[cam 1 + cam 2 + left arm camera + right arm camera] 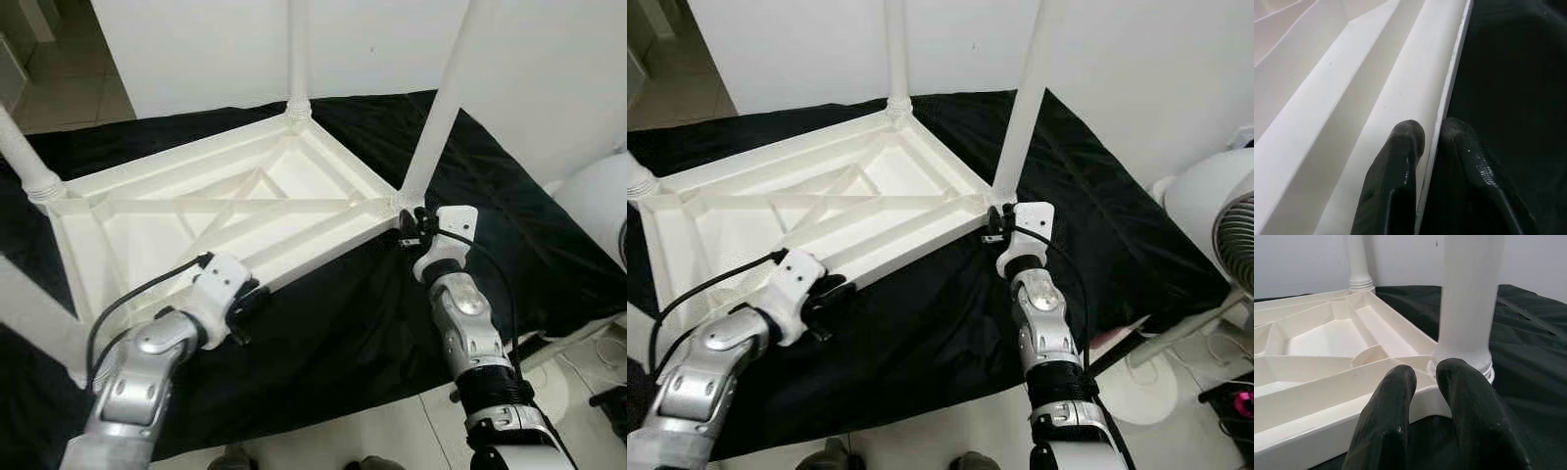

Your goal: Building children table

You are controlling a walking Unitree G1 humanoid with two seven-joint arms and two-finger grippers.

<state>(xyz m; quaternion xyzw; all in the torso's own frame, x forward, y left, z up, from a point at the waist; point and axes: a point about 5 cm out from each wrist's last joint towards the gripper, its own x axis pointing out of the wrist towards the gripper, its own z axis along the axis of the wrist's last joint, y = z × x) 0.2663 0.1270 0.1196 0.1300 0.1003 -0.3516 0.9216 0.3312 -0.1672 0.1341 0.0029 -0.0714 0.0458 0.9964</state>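
A white plastic children's table [196, 208] lies upside down on a black cloth [343, 333], its ribbed underside facing up. White legs stand up from its corners: one at the far corner [299, 59], one at the right corner [443, 98], one at the left [24, 157]. My left gripper [1432, 132] is shut on the thin near rim of the table [1449, 83], one finger on each side. My right gripper [1425, 374] is at the right corner, fingers close together against the outer wall, just below the base of the right leg [1469, 308].
A white fan [1215, 225] stands on the floor to the right, with cables near it. A white wall [196, 49] runs behind the table. The cloth hangs over the near edge above light floor tiles [392, 431].
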